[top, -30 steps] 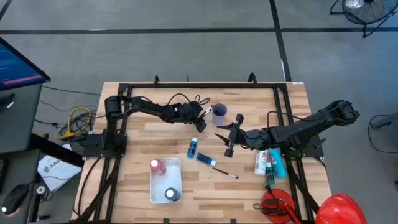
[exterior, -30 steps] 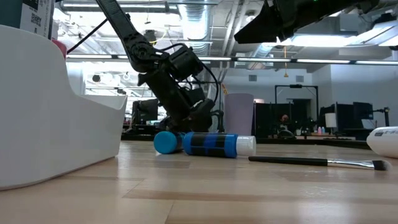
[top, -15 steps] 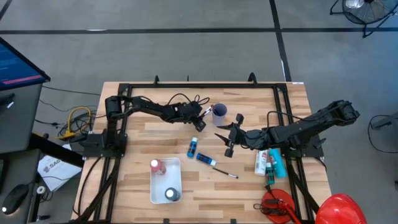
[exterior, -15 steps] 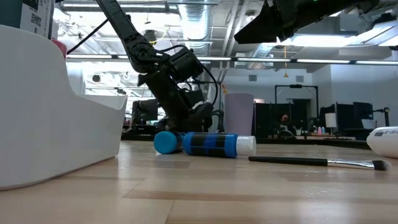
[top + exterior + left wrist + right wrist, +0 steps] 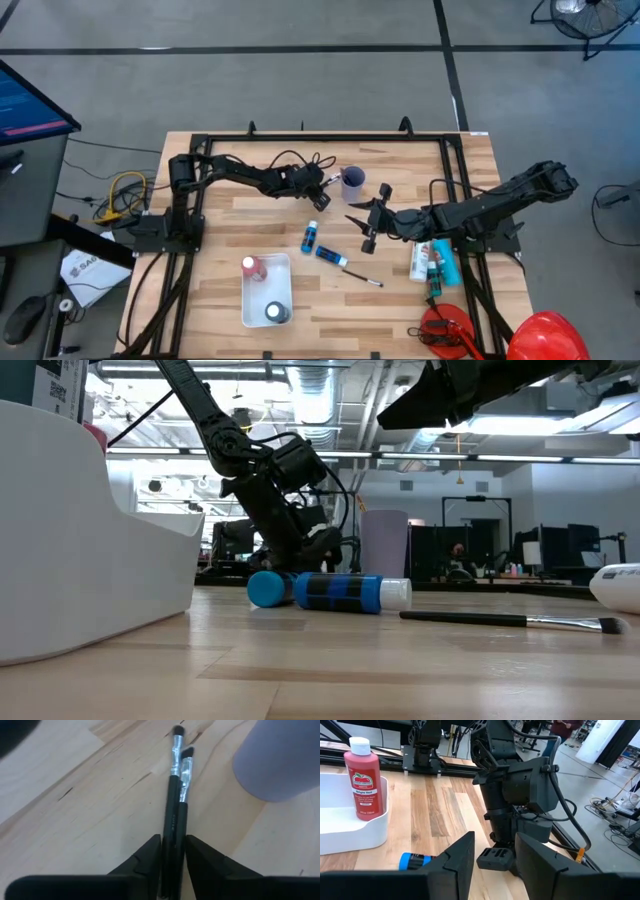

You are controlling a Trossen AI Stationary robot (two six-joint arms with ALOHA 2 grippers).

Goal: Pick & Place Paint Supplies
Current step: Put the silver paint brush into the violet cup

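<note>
Left wrist view: left tool (image 5: 172,851) now tighter around brushes (image 5: 176,800).

Both arms are matte black, built of chunky jointed segments with black cables looping along them. Each hand, left hand (image 5: 322,196) and right hand (image 5: 366,228), has two dark angular fingers.

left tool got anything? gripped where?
Left tool is shut on two brushes, gripping their dark handles, bristles pointing away, beside the purple cup. Right tool holds nothing.
</note>
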